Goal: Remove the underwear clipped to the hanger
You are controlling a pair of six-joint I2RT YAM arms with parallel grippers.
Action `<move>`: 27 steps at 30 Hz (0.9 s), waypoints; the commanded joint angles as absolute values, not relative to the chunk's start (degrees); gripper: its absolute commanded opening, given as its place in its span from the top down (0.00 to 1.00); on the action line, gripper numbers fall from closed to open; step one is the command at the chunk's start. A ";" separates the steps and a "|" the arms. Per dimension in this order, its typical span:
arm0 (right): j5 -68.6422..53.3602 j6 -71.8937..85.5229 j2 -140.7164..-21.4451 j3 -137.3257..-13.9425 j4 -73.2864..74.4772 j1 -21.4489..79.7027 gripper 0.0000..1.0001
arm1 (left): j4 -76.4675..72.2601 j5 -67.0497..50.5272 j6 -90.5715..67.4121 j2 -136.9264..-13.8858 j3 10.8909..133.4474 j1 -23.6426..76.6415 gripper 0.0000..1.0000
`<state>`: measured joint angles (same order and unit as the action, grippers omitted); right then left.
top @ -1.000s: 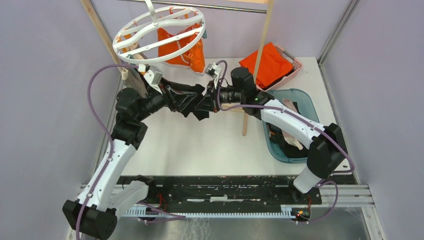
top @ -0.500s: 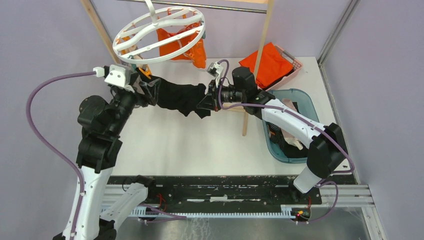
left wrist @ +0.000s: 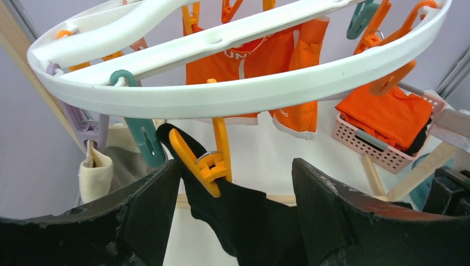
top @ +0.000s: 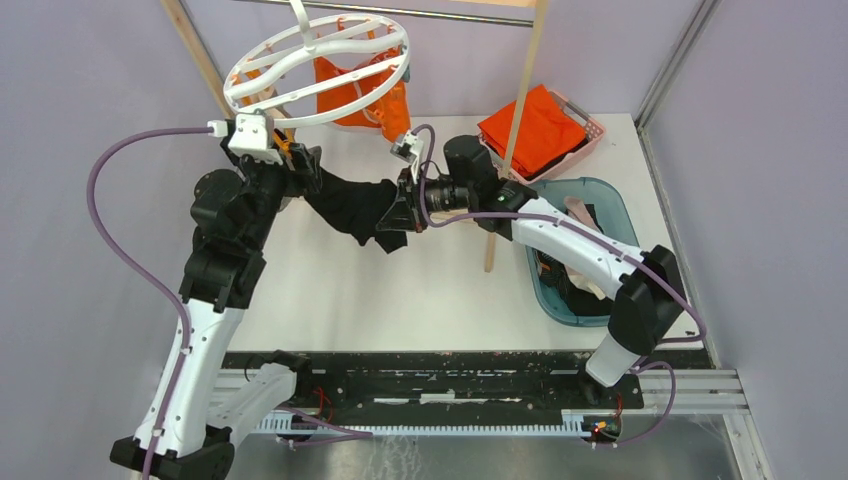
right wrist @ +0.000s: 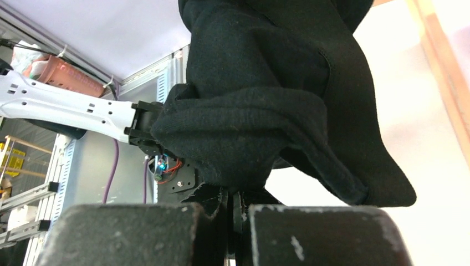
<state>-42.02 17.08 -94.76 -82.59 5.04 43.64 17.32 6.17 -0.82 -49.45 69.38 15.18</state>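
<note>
The white ring hanger (top: 310, 60) hangs at the back left and fills the top of the left wrist view (left wrist: 221, 94). The black underwear (top: 355, 205) stretches from an orange peg (left wrist: 202, 163) on the ring to my right gripper (top: 395, 215). The right gripper (right wrist: 233, 208) is shut on the black cloth (right wrist: 266, 83). My left gripper (top: 305, 165) is open, its jaws on either side of that orange peg and the clipped black corner (left wrist: 244, 221). The orange underwear (top: 350, 95) hangs clipped at the back of the ring. The beige-grey underwear (left wrist: 100, 172) hangs from pegs at the left.
A wooden post (top: 520, 110) of the frame stands behind my right arm. A pink basket (top: 590, 125) holds a folded orange cloth (top: 540, 125). A teal bin (top: 600, 200) with garments sits at the right. A teal peg (left wrist: 141, 138) dangles by my left finger.
My left gripper left the middle of the black garment and rose to the orange peg at the ring. My right gripper moved slightly left, so the black garment now sags.
</note>
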 commanded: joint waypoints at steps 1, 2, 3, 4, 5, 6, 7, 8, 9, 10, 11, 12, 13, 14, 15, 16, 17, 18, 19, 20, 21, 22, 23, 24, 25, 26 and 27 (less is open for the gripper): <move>-44.63 16.60 -96.57 -86.57 5.01 45.24 0.99 | 10.56 9.15 -2.14 -49.76 69.37 14.96 0.20; -44.95 16.60 -97.07 -87.30 5.46 45.59 0.99 | 10.15 9.69 -1.89 -50.15 69.39 14.93 0.21; -45.32 16.65 -97.71 -88.14 6.01 45.88 0.99 | 9.78 10.22 -1.62 -50.45 69.43 14.94 0.22; -45.68 16.76 -98.19 -88.88 6.44 46.14 0.99 | 9.34 10.73 -1.18 -50.81 69.62 14.94 0.23; -45.96 16.88 -98.74 -89.61 6.77 46.33 0.99 | 9.17 11.39 -0.88 -51.00 69.81 14.94 0.24; -46.23 17.14 -99.12 -90.29 7.05 46.51 0.99 | 8.93 11.91 -0.55 -51.20 70.01 14.94 0.24; -46.49 17.40 -99.56 -90.73 7.11 46.57 0.99 | 8.80 12.30 -0.19 -51.24 70.12 14.94 0.25; -46.66 17.55 -99.88 -91.15 7.20 46.58 0.99 | 8.60 12.52 0.13 -51.24 70.11 14.94 0.25; -46.67 17.57 -100.06 -91.41 7.33 46.58 0.99 | 8.39 12.94 0.68 -51.24 70.17 14.96 0.28; -46.69 17.58 -100.21 -91.53 7.50 46.65 0.99 | 8.19 13.27 1.07 -51.24 70.17 14.98 0.31; -46.75 17.58 -100.35 -91.62 7.58 46.67 0.99 | 7.95 13.72 1.47 -51.31 70.22 14.92 0.33; -46.76 17.50 -100.45 -91.66 7.72 46.67 0.99 | 7.68 14.04 1.83 -51.37 70.06 14.94 0.36; -46.76 17.49 -100.46 -91.69 7.71 46.67 0.99 | 7.09 14.33 1.96 -51.41 69.82 14.99 0.39; -46.76 17.42 -100.54 -91.63 7.75 46.67 0.99 | 6.45 14.56 2.14 -51.42 69.42 14.95 0.41; -46.80 17.33 -100.55 -91.59 7.87 46.71 0.99 | 5.77 14.54 2.19 -51.42 69.02 14.99 0.43; -46.84 17.25 -100.55 -91.58 7.90 46.75 0.99 | 5.21 14.45 2.20 -51.53 68.78 14.95 0.46; -46.85 17.16 -100.57 -91.67 8.01 46.71 0.99 | 5.07 14.25 2.20 -51.72 68.78 14.99 0.49; -46.85 17.02 -100.56 -91.67 8.08 46.75 0.99 | 5.01 14.12 2.27 -52.02 68.92 14.95 0.52; -46.85 16.93 -100.55 -91.67 8.21 46.76 0.99 | 5.01 14.15 2.40 -52.45 69.11 15.01 0.54; -46.85 16.82 -100.48 -91.67 8.28 46.75 0.99 | 4.94 14.17 2.52 -52.78 69.16 14.96 0.56; -46.82 16.68 -100.34 -91.67 8.37 46.76 0.99 | 4.68 14.20 2.62 -53.00 69.18 14.94 0.57; -46.84 16.62 -100.25 -91.60 8.39 46.76 0.99 | 4.25 14.13 2.71 -53.14 69.11 14.92 0.59; -46.85 16.55 -100.21 -91.58 8.39 46.76 0.99 | 3.82 14.03 2.74 -53.24 68.94 14.94 0.60; -46.85 16.53 -100.12 -91.51 8.38 46.71 0.99 | 3.50 13.79 2.73 -53.37 68.93 14.94 0.61; -46.85 16.48 -100.11 -91.50 8.47 46.75 0.99 | 3.18 13.56 2.66 -53.47 68.98 14.90 0.61; -46.85 16.44 -100.03 -91.42 8.47 46.76 0.99 | 3.21 13.41 2.52 -53.71 69.10 15.01 0.59; -46.85 16.39 -100.02 -91.40 8.44 46.76 0.99 | 3.17 13.18 2.26 -53.89 69.27 14.97 0.57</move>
